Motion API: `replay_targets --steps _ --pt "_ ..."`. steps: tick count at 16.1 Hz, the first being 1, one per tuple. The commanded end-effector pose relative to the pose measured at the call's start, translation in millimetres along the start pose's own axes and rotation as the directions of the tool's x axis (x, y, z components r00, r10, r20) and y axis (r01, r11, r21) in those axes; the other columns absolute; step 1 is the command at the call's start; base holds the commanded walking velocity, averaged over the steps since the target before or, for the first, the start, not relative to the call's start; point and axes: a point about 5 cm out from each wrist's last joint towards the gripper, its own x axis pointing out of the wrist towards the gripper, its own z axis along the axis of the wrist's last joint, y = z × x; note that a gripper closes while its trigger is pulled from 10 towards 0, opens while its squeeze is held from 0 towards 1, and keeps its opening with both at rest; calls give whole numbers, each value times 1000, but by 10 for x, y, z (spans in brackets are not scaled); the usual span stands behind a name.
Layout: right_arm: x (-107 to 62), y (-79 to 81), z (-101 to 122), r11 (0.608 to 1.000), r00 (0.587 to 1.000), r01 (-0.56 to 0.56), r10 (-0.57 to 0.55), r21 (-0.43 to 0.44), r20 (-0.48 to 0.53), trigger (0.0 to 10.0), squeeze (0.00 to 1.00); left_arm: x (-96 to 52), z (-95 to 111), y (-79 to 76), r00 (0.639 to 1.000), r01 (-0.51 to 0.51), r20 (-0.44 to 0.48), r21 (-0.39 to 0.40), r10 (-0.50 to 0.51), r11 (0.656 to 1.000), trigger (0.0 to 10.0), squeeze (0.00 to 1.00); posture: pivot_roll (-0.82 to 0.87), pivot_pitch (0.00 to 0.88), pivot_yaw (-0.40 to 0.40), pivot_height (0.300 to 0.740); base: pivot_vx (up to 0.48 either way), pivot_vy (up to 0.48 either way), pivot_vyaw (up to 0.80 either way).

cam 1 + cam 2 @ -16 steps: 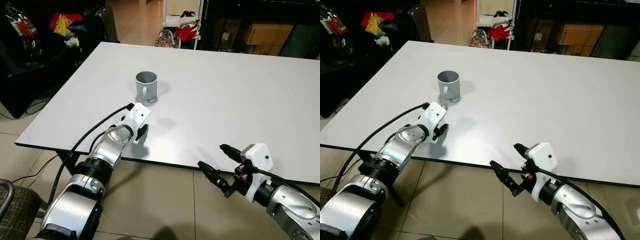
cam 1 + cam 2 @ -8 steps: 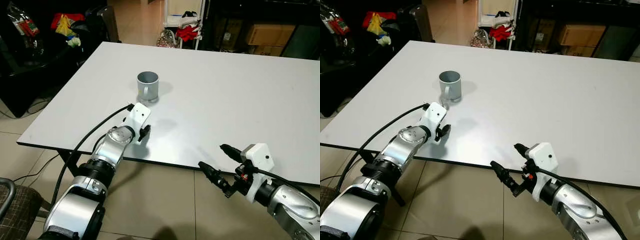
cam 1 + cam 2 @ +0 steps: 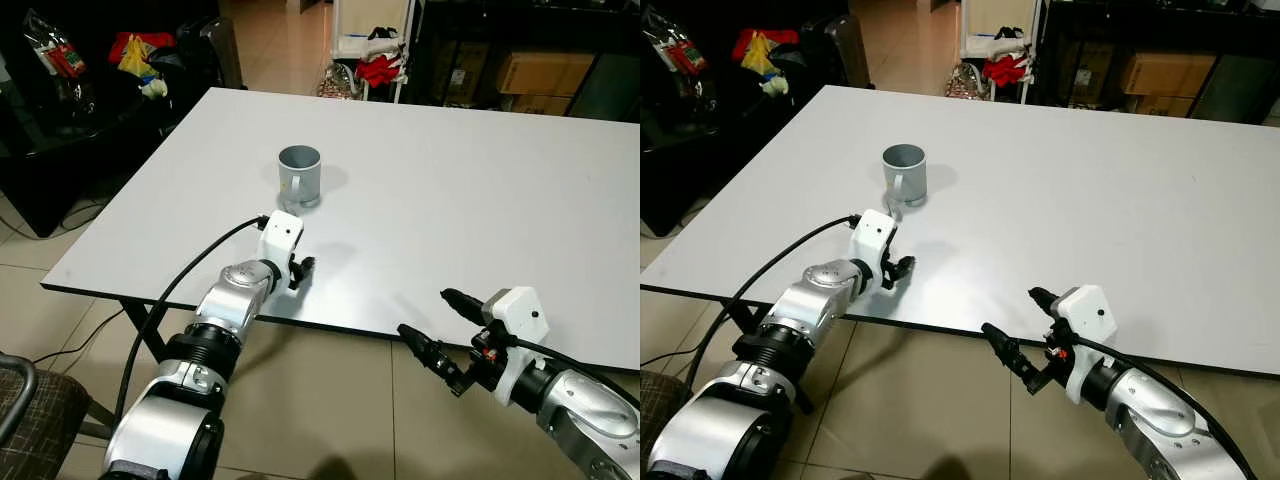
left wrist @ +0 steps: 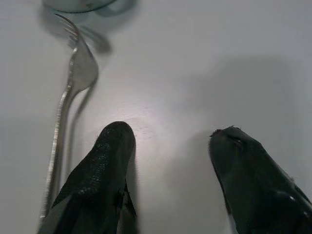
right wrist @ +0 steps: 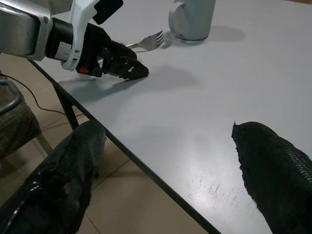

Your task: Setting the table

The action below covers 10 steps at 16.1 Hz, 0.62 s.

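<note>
White tabletop (image 3: 480, 170): left claw (image 4: 170, 146) open, empty beside fork (image 4: 68, 97); shift over handle, then close; right claw (image 5: 165, 161) open, idle.

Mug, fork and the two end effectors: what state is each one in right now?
Mug: upright on the table.
Fork: lying flat beside the mug, not held.
Left end effector: open, low over the table, next to the fork.
Right end effector: open, holding nothing, off the table's near edge.
</note>
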Motion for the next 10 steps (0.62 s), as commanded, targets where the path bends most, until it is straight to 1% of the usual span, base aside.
replay_targets --steps 1,2,3,4,5,6,7,9,10 --pt "-18 10 48 1000 1000 -12 12 -13 8 10000 0 3 -91 -69 998 45 -34 -55 -47 997 10000 0 -163 0 24 740 0 0 0" --pt "-18 9 53 1000 1000 -11 11 -14 9 10000 0 -14 -14 -72 998 58 3 -75 -57 996 10000 0 -163 0 24 740 0 0 0" --pt "-18 8 55 1000 1000 -10 10 -15 10 10000 0 -34 79 -45 998 42 56 -54 -39 998 10000 0 -164 0 25 740 0 0 0" --pt "-18 5 57 1000 1000 -9 9 -16 11 10000 0 -54 160 13 995 -2 97 -31 5 1000 10000 0 -164 0 25 740 0 0 0" --pt "-19 5 60 1000 1000 -9 9 -16 12 10000 0 -73 223 95 990 -67 130 40 61 997 10000 0 -163 0 25 740 0 0 0" --pt "-16 10 66 1000 1000 -13 13 -18 14 10000 0 -99 283 243 975 -176 159 142 153 974 10000 0 -163 0 26 740 0 0 0" --pt "-14 12 68 1000 1000 -15 16 -18 15 10000 0 -110 303 287 970 -206 168 165 178 965 10000 0 -163 0 26 740 0 0 0" --pt "4 8 49 1000 1000 2 -2 -29 8 10000 0 -176 382 460 941 -308 216 230 261 923 10000 0 -161 0 29 740 0 0 0" --pt "15 -18 41 999 999 31 -30 -34 9 10000 0 -187 359 542 929 -356 207 273 307 894 10000 0 -161 0 30 740 0 0 0"
